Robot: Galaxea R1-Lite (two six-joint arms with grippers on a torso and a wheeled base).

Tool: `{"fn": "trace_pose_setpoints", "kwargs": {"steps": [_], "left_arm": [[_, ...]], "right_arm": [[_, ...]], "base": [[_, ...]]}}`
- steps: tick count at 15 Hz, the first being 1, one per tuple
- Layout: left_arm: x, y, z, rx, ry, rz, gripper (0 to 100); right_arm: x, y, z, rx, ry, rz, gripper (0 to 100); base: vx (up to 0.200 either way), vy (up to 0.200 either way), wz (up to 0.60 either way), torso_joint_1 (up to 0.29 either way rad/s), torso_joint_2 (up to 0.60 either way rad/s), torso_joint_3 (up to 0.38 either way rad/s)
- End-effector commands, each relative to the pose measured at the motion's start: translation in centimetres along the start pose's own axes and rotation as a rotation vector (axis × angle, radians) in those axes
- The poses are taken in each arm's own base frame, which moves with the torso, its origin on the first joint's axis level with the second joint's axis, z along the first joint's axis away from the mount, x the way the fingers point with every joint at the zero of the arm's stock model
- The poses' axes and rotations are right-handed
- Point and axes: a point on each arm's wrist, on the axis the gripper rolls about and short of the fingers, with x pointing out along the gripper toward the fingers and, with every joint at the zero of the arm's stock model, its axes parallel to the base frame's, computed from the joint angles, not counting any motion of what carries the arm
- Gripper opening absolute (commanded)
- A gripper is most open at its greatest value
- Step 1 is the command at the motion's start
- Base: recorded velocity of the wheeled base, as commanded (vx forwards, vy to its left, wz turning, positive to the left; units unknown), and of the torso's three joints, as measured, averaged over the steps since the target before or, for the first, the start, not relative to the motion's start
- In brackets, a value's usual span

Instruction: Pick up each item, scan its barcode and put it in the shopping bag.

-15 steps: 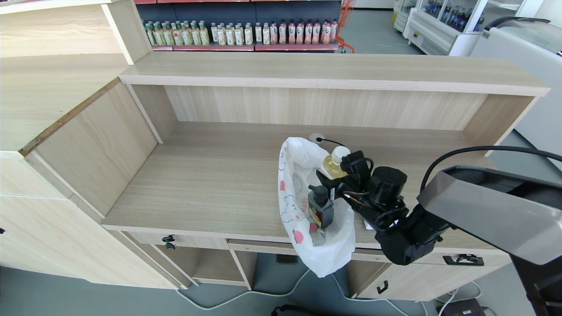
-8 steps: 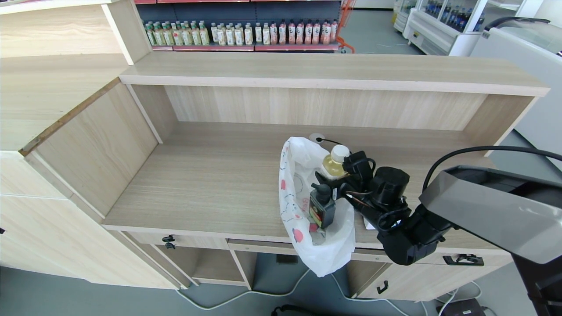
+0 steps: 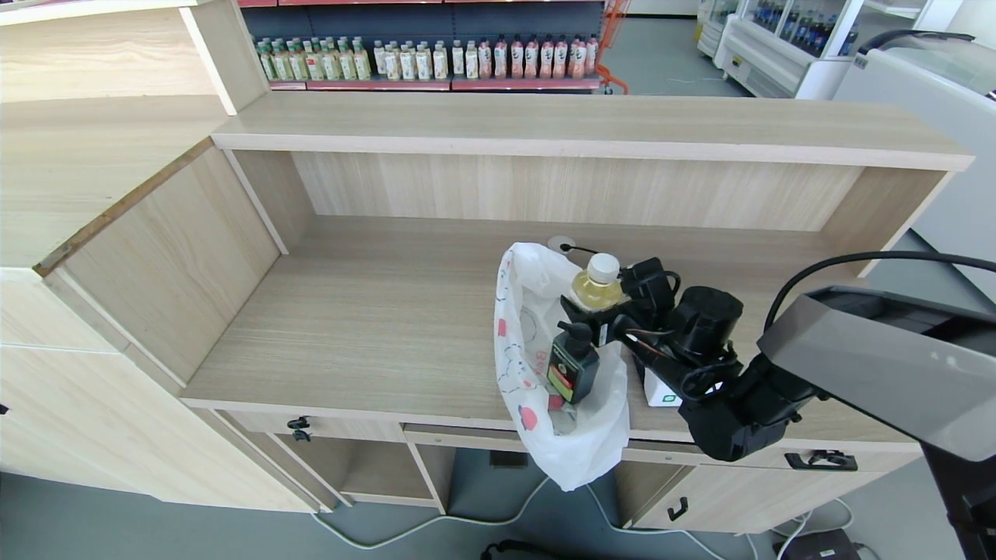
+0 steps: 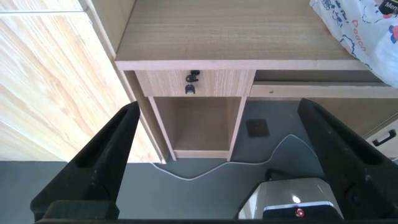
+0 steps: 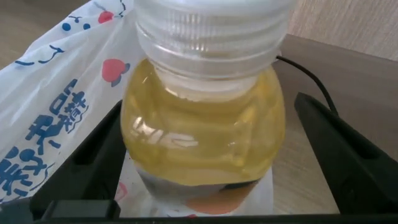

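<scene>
Surroundings. The bench (image 3: 373, 327) is a light wood recess with side walls left and right and a raised ledge (image 3: 591, 124) behind it. Near its back we note a round grommet (image 3: 559, 243), with a black cable (image 3: 589, 251) running from it toward the right arm. A small white box (image 3: 660, 391) with a green mark sits on the bench just beside the bag, on its right, partly hidden under that arm. Beyond the ledge, a store shelf (image 3: 428, 58) carries a row of drink bottles.

Containers. The shopping bag (image 3: 520, 342) is white plastic with red and blue print. It stands open at the bench's front edge, and its bottom sags over that edge. Inside it a black pump bottle (image 3: 573, 365) stands upright, its red and green label toward us.

Task item. The yellow drink bottle (image 3: 597, 286), clear with a white cap, is upright at the far right rim of the bag's mouth, behind the pump bottle. The right gripper (image 3: 595, 311) is open around it, one of the fingers on each side of the body below the shoulder. The gripper hides the bottle's base, so we cannot tell whether it is inside the bag.

Left gripper (image 4: 219, 112): fingers spread wide, nothing between them. It is low in front of the bench, facing a drawer front (image 4: 217, 84) with a black latch (image 4: 193, 81) and an open compartment (image 4: 199, 127) beneath.
</scene>
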Motion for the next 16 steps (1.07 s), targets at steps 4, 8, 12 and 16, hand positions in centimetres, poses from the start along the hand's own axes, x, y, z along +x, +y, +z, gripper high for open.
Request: {"fn": "trace_pose_setpoints", "kwargs": {"steps": [4,8,12,16], "left_arm": [[0.0,0.0,0.0,0.008,0.001,0.000,100],[0.0,0.0,0.0,-0.005,0.001,0.000,100],[0.0,0.0,0.0,-0.022,0.002,0.000,100],[0.0,0.0,0.0,-0.021,0.002,0.000,100]], "right_arm": [[-0.2,-0.6,4.8,0.029,-0.080,0.040,100],[-0.6,-0.5,10.3,0.062,-0.150,0.070,100],[-3.4,-1.8,17.3,0.088,-0.142,0.068,100],[-11.5,-3.0,23.8,0.096,-0.051,0.012,100]], "base": [[0.000,0.000,0.00,0.000,0.00,0.000],[0.000,0.000,0.00,0.000,0.00,0.000],[0.000,0.000,0.00,0.000,0.00,0.000],[0.000,0.000,0.00,0.000,0.00,0.000]]}}
